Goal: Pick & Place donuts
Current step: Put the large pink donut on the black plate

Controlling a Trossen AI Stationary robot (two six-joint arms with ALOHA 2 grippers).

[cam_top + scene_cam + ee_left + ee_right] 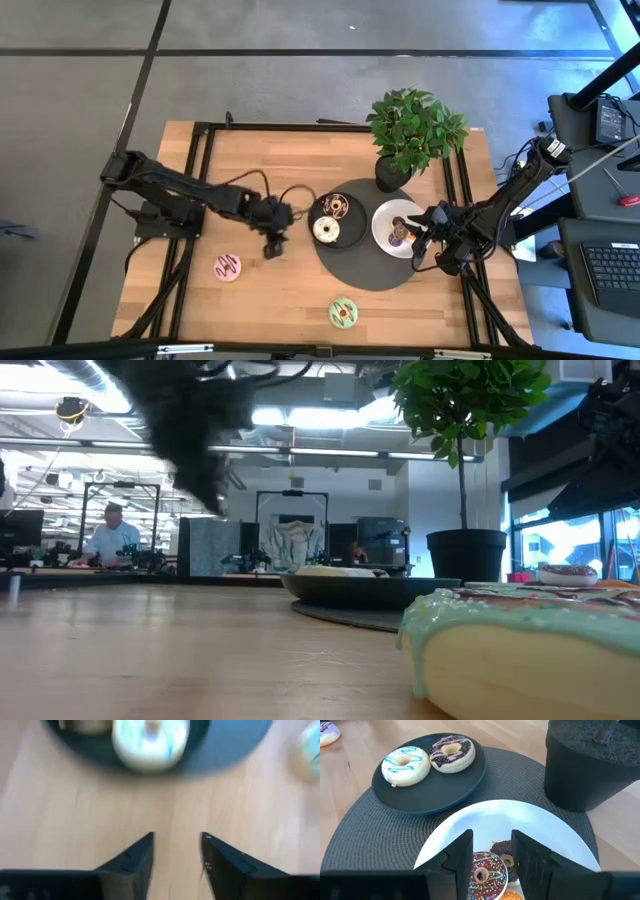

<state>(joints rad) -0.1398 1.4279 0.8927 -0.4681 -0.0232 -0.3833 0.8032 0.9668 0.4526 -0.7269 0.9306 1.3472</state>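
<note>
Just ahead of left end effector [177, 855]: cream donut [150, 742], released.

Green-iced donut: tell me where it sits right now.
In the high view the green-iced donut lies alone on the bare wooden table near its front edge, below the round dark placemat and right of the pink-iced donut.

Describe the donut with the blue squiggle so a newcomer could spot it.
Find the round dark mat beside the potted plant. On it sits a black plate holding two donuts; yours is the cream donut with blue drizzle, while its neighbour is dark-iced.
</note>
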